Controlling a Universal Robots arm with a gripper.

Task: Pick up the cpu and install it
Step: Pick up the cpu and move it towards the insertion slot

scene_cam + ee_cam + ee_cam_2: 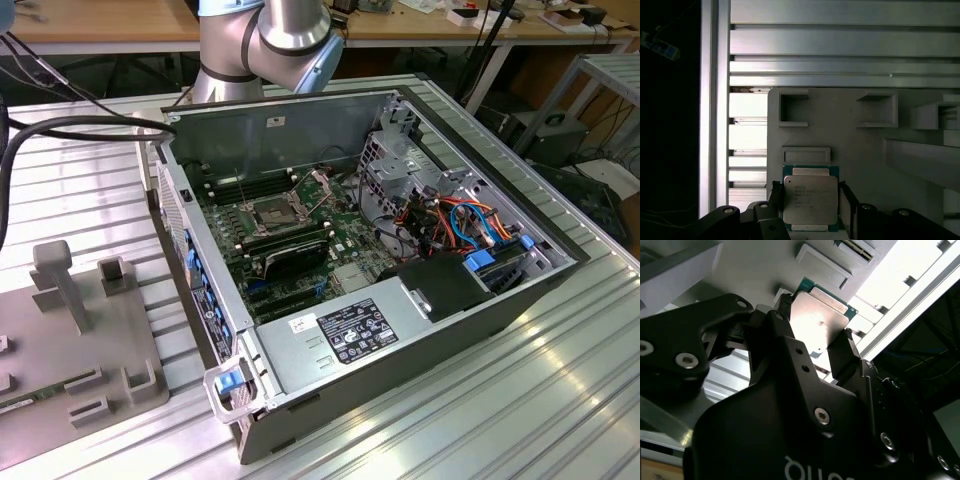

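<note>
The cpu (810, 201), a thin square chip with a silvery face on a green edge, sits between my gripper's (810, 199) two black fingers (777, 198). The fingers are at its opposite sides, and the gripper is opening. In the second wrist view the cpu (821, 315) shows the same way, with the gripper (816, 321) opening around it over a grey fixture plate (765, 270). In the exterior view the open computer case (400, 300) lies on the table, and the dark-centred socket (272, 212) sits on its motherboard.
The grey fixture plate (90, 350) with raised blocks and slots lies at the exterior view's left on the ribbed aluminium table (500, 420). Inside the case are black memory sticks (285, 245), a power supply (345, 332) and bundled cables (460, 225). The arm's elbow (265, 40) rises behind the case.
</note>
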